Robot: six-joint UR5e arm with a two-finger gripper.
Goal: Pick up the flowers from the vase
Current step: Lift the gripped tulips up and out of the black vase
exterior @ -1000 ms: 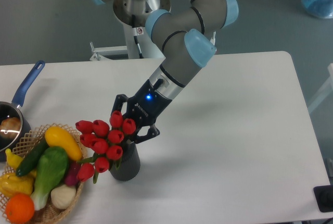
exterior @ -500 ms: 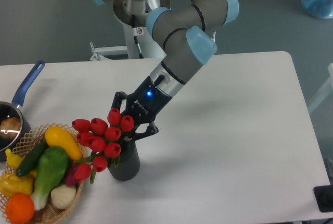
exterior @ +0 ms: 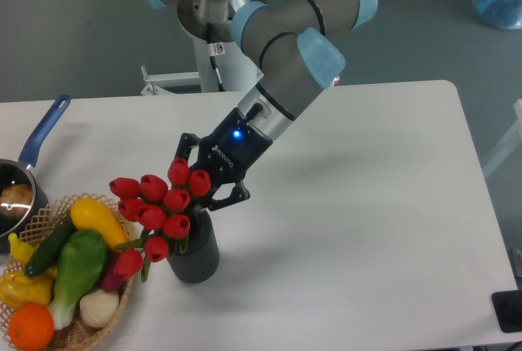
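Gripper (exterior: 198, 190) clamped on the flowers (exterior: 155, 212), stems at the vase (exterior: 194, 253) mouth, white table (exterior: 367, 204)

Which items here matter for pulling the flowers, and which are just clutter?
Job: flowers, vase, gripper.
Clutter: wicker basket of produce, blue-handled saucepan.
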